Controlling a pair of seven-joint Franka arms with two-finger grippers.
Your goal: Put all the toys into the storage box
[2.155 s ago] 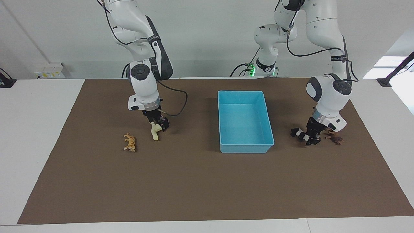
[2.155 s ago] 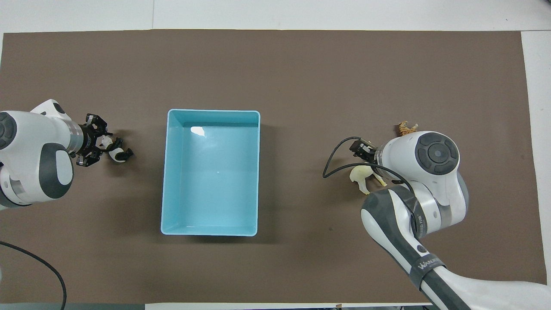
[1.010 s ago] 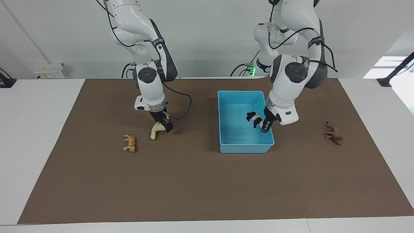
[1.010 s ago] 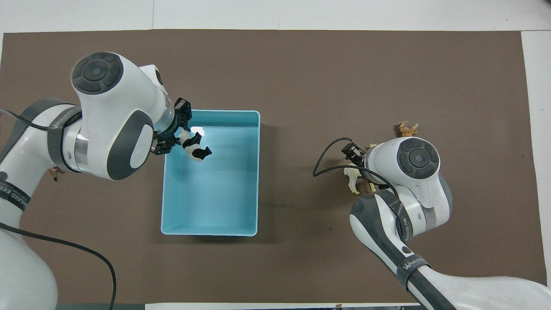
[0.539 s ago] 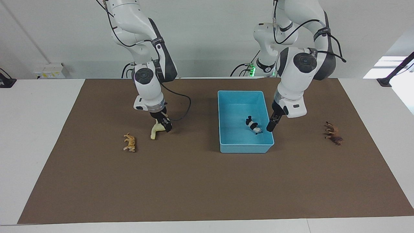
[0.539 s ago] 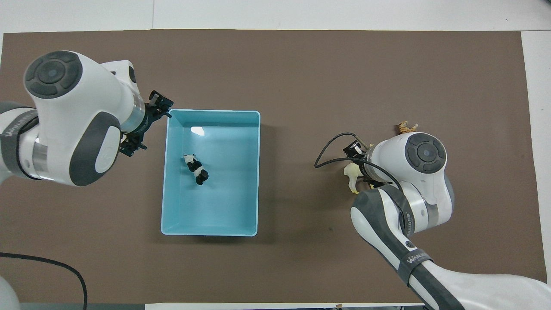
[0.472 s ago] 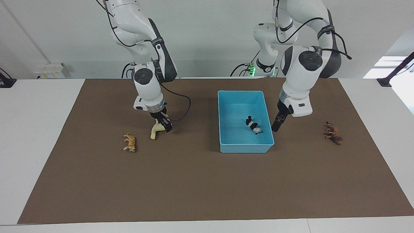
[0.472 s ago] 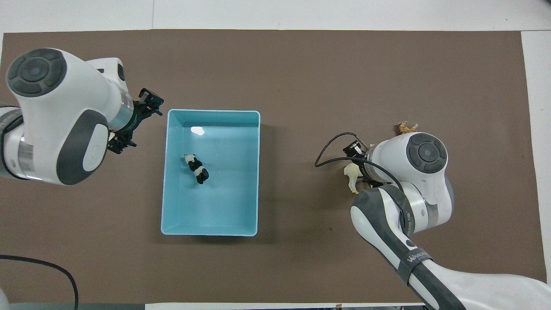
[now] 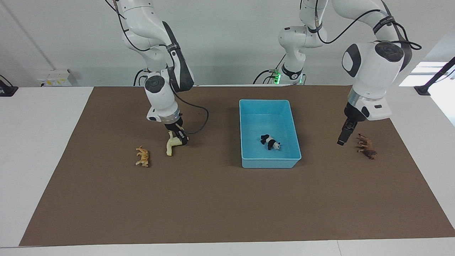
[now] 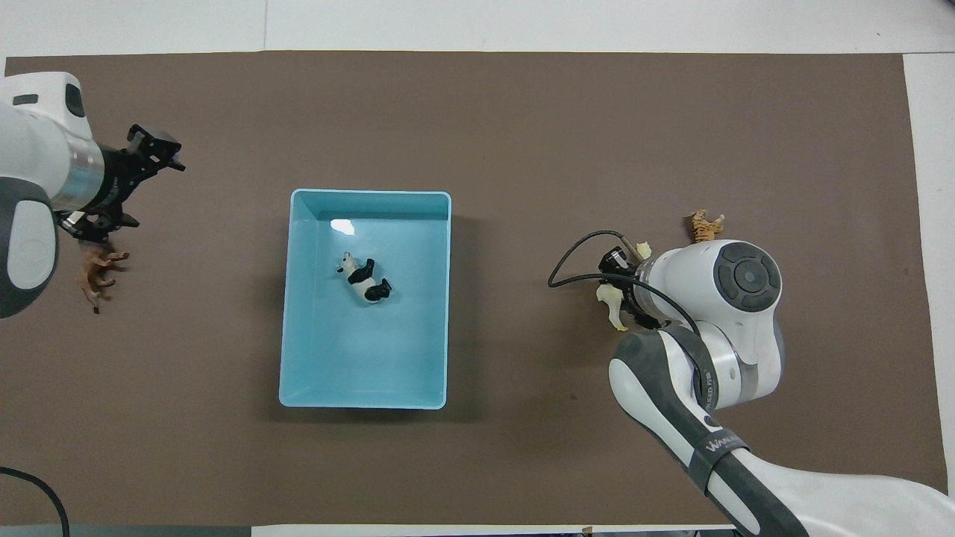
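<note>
The light blue storage box point(image 9: 270, 163) stands mid-table, also in the overhead view point(image 10: 369, 195). The panda point(image 9: 270, 141) point(image 10: 363, 281) lies in it. My left gripper point(image 9: 341, 141) point(image 10: 128, 183) is open and empty, raised over the mat close beside the brown lion point(image 9: 367, 149) point(image 10: 97, 272). My right gripper point(image 9: 180, 137) point(image 10: 625, 292) is shut on the pale cream figurine point(image 9: 170, 146) point(image 10: 613, 304), held tilted low at the mat. The orange tiger point(image 9: 143, 156) point(image 10: 703, 226) lies on the mat beside it, toward the right arm's end.
A brown mat point(image 9: 213, 199) covers most of the white table point(image 9: 35, 142). A black cable point(image 9: 199, 119) loops from the right wrist beside the cream figurine.
My left gripper carried the panda over the box, let it go, and swung back to beside the lion. The panda shifted inside the box. My right gripper barely moved with the cream figurine.
</note>
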